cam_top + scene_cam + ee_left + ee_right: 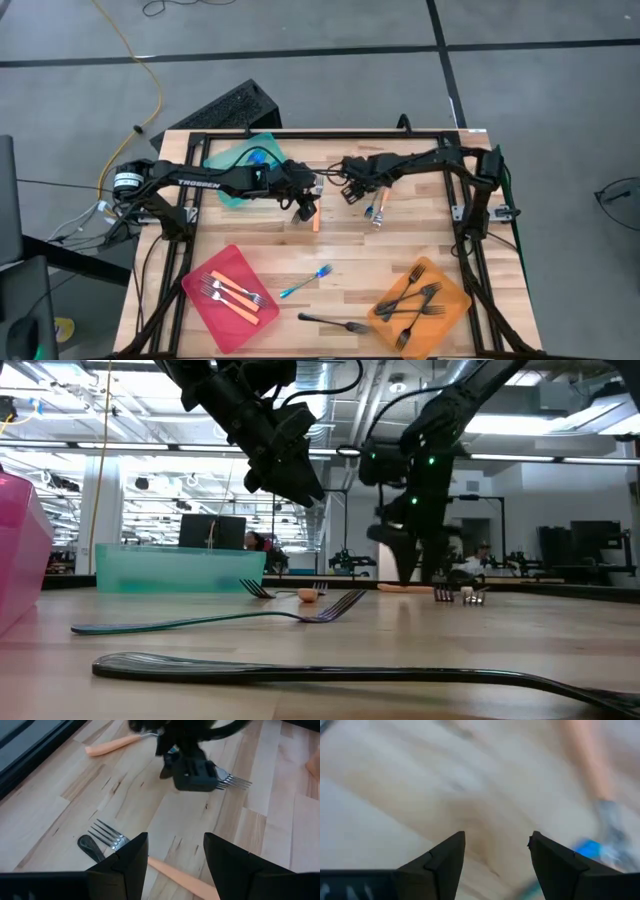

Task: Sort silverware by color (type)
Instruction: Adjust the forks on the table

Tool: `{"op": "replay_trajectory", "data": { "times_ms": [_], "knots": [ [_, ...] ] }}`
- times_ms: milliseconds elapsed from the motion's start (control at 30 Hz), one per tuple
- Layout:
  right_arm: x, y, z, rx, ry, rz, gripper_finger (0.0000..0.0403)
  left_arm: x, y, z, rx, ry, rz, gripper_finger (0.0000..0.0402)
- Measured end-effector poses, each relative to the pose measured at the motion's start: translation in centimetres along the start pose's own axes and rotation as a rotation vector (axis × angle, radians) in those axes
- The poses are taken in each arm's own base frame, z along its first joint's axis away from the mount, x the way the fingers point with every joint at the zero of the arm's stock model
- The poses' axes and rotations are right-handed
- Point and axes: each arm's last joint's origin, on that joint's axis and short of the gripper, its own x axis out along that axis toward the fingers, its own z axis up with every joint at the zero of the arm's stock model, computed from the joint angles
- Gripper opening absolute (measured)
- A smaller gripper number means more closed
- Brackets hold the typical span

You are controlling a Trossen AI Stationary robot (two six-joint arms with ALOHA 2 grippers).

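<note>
My left gripper (305, 207) hangs open above an orange-handled fork (172, 874) lying flat on the wood at mid-table; its metal tines (109, 835) lie beside a dark fork end (89, 846). My right gripper (350, 192) is open too, low over the bare table just left of an orange-handled fork (381, 205) and a blue fork (369, 212) lying together. A blue fork (305, 283) and a black fork (335, 323) lie loose near the front. Both grippers hold nothing.
A teal tray (240, 160) stands at the back left under my left arm. The red tray (215, 305) at the front left holds orange-handled forks. The orange tray (455, 300) at the front right holds several black forks. The loose blue and black forks lie between the red and orange trays.
</note>
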Motion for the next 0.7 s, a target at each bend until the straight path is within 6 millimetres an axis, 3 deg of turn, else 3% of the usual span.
{"op": "replay_trajectory", "data": {
  "times_ms": [133, 300, 467, 600, 700],
  "knots": [
    [-0.4, -0.4, 1.0, 0.101, -0.115, -0.063, 0.0242, 0.0, 0.0, 0.1, 0.013, -0.006, -0.001, 0.0176],
    [-2.3, -0.2, 2.6, 0.009, -0.113, -0.063, 0.0215, 0.0, 0.0, 0.1, 0.021, -0.006, -0.002, 0.0176],
    [-5.1, -1.4, 4.7, -0.204, -0.077, -0.190, 0.0129, 0.0, 0.0, 0.1, 0.028, -0.006, -0.001, 0.0176],
    [-5.4, -3.5, 5.9, -0.329, -0.015, -0.260, 0.0032, 0.0, 0.0, 0.1, 0.075, -0.007, 0.002, 0.0176],
    [-4.9, -5.4, 6.7, -0.409, 0.028, -0.296, 0.0017, 0.0, 0.3, 0.1, 0.108, -0.011, 0.029, 0.0176]
  ]
}}
